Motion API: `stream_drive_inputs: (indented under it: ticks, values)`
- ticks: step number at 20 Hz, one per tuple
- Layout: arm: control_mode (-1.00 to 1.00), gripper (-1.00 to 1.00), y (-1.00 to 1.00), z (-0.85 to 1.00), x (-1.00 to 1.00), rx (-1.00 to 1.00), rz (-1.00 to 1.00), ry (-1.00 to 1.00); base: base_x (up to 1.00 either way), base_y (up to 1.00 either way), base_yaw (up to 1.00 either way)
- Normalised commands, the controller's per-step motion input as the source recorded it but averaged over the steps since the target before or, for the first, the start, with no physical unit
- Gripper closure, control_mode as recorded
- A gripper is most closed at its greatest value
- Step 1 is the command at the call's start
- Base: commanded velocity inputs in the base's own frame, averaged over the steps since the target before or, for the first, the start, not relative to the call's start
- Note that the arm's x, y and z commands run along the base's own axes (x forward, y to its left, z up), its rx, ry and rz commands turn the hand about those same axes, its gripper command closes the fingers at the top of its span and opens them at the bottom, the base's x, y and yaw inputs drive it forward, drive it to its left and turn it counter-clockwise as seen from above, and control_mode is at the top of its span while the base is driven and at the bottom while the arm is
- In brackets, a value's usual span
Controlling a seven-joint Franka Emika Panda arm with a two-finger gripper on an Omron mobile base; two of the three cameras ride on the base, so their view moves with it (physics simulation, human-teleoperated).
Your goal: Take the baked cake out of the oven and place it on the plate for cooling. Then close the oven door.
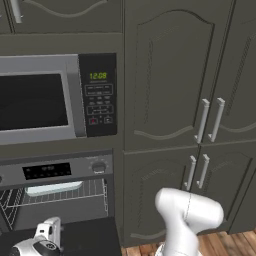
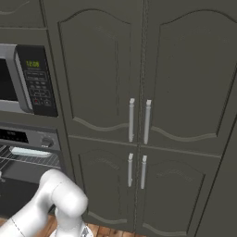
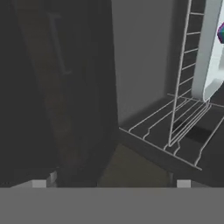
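The fingers (image 3: 111,183) stand wide apart with nothing between them, low before the open oven (image 1: 60,192) above its lowered oven door (image 1: 85,237). Past them, the baked cake (image 1: 53,188) lies on the wire rack (image 1: 75,195) inside, below the microwave (image 1: 55,97).

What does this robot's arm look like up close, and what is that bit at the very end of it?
The arm is made of smooth, glossy white rounded segments, like thick tubes, with thin dark seams where the segments meet. No loose cables show. At its end is the gripper, a small white and grey block above a dark collar; in the hand view its two finger tips look pale grey.
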Motion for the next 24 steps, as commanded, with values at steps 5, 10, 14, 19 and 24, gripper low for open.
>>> stream_drive_inputs:
  ticks: [5,10,14,19,24]
  values:
    - [-1.0,-1.0,-0.02,0.01,0.39,0.12,0.05,-0.11,0.0,0.0,0.0]
    - [-1.0,-1.0,0.07,0.0,0.37,0.12,-0.02,-0.09,0.0,0.0,0.0]
    - [-1.0,-1.0,0.12,0.0,0.27,0.21,-0.15,-0.05,0.0,0.0,0.0]
    - [-1.0,-1.0,0.18,0.01,0.18,0.26,-0.2,-0.06,0.0,0.0,0.0]
    - [-1.0,-1.0,0.16,0.11,0.18,0.17,-0.16,0.0,0.0,0.0,0.0]
